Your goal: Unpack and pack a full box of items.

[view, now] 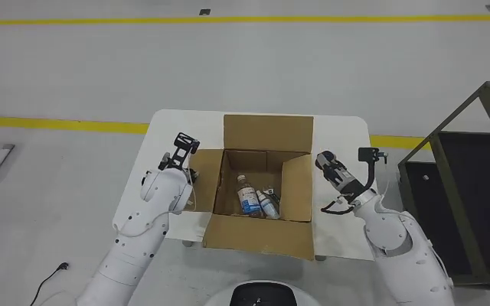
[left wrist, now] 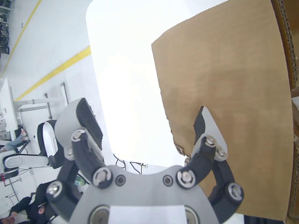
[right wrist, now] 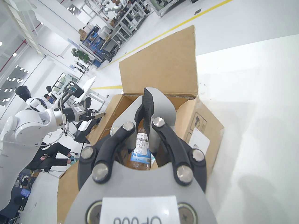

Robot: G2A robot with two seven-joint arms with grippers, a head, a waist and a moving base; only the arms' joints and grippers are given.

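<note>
An open cardboard box (view: 264,131) sits in the middle of a white table (view: 176,126), with its left and near flaps folded outward. Inside, on the bottom, lies a clear bottle (view: 246,196) with a blue and white label. A smaller bottle (view: 268,203) lies just beside it, on the side toward the right arm.

The left gripper (view: 184,144) hangs outside the box, on the robot's left, above that side's flap (left wrist: 222,71). Its fingers are spread wide and hold nothing. One finger (left wrist: 90,117) is over the table's edge and the other is over the flap.

The right gripper (view: 325,159) hangs on the opposite side, above the right edge of the box. Its fingers (right wrist: 147,103) are drawn close together with nothing between them. From its wrist camera, the labelled bottle (right wrist: 141,150) is seen behind the fingers, down in the box.
</note>
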